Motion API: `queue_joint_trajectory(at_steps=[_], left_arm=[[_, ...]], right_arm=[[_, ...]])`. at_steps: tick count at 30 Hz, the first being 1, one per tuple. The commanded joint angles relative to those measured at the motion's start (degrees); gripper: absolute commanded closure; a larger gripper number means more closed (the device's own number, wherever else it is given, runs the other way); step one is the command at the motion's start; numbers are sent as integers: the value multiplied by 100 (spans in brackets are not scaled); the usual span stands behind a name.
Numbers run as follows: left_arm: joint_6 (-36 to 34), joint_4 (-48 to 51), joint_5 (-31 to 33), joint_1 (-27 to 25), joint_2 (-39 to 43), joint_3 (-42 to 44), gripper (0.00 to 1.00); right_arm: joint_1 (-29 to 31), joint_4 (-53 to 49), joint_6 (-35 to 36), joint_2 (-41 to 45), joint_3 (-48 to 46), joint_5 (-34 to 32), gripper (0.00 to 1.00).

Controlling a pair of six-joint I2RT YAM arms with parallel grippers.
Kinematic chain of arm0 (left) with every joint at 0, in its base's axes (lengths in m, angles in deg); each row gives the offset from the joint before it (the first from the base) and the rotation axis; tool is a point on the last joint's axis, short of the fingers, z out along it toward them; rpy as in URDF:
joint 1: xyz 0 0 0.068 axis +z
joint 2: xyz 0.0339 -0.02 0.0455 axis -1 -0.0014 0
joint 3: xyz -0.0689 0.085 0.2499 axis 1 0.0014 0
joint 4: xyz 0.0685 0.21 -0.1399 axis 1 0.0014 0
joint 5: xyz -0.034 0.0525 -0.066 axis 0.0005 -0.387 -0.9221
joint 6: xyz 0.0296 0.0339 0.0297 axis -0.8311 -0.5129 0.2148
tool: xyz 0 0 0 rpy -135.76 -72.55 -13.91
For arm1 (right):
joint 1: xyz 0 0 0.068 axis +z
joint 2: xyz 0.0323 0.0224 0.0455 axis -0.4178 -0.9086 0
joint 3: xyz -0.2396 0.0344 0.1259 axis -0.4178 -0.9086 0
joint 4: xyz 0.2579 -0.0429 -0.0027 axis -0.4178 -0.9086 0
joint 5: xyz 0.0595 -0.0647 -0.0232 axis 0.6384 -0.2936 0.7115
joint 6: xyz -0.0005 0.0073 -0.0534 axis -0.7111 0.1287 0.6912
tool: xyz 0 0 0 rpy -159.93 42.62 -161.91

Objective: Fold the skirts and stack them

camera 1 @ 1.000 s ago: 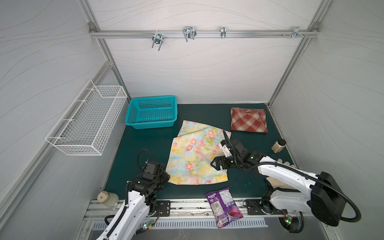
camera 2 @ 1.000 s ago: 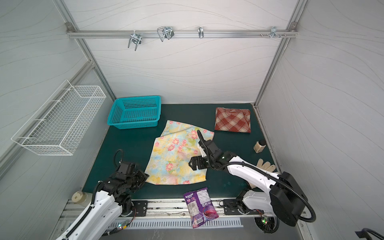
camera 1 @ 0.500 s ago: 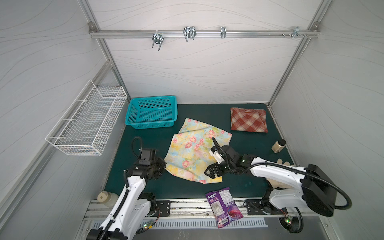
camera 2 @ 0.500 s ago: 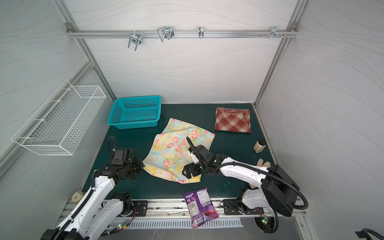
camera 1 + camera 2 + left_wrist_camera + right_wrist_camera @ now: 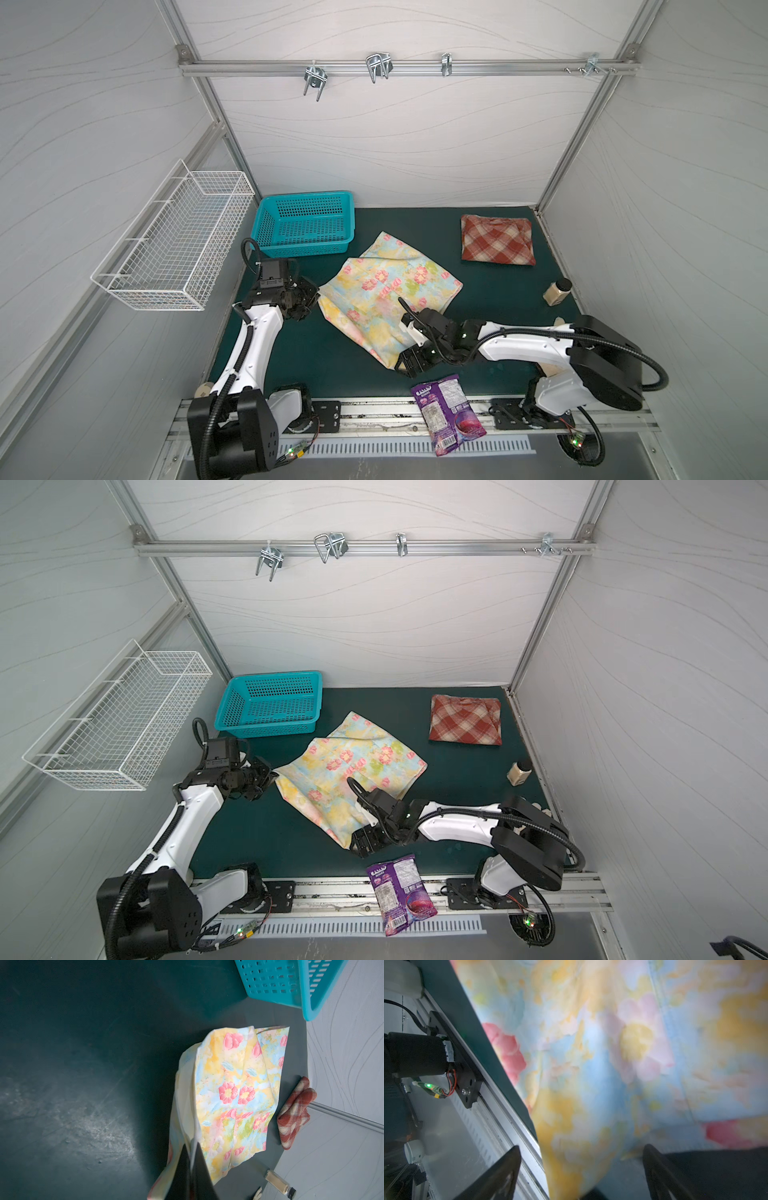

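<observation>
Left gripper [image 5: 309, 296] is pinched tight on the left corner of the floral skirt [image 5: 386, 299]. Seen from its own wrist, the cloth edge runs straight in between the two dark fingers [image 5: 180, 1167], and the fabric just beyond them is raised off the green mat [image 5: 316, 357]. Across from it, the right gripper [image 5: 405, 365] stands with its jaws wide apart at the skirt's near corner, close to the mat's front edge. The cloth hangs between them, too blurred to say whether it touches either one. The floral skirt lies in the middle of the mat, partly doubled over. The plaid skirt [image 5: 496, 245] sits folded at the far right of the mat, well apart from it. A teal basket [image 5: 305, 224] stands at the far left, a small jar [image 5: 557, 291] sits near the right wall, and a purple snack bag [image 5: 446, 409] lies across the front rail.
</observation>
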Motion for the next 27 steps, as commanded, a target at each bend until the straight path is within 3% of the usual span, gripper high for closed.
queue_joint_trajectory(at_steps=[1,4,7,12,16,27], left_arm=[[-402,11,-208,198,-59,-325,100],[-604,-22,-325,253,-58,-304,100],[-674,-134,-426,322,-76,-192,100],[-771,-333,-592,389,-194,-32,100],[-775,-484,-644,396,-238,148,100],[-754,-727,-751,395,-244,435,100]], right_arm=[[-381,-684,377,656,469,-488,3],[-1441,-911,668,629,796,-74,1],[-2252,-1231,1096,145,1349,-62,1],[-3135,-1218,1317,-1004,2243,287,1],[-3415,-1085,1181,-1947,3163,763,1],[-3429,-1002,553,-4093,5731,1841,1]])
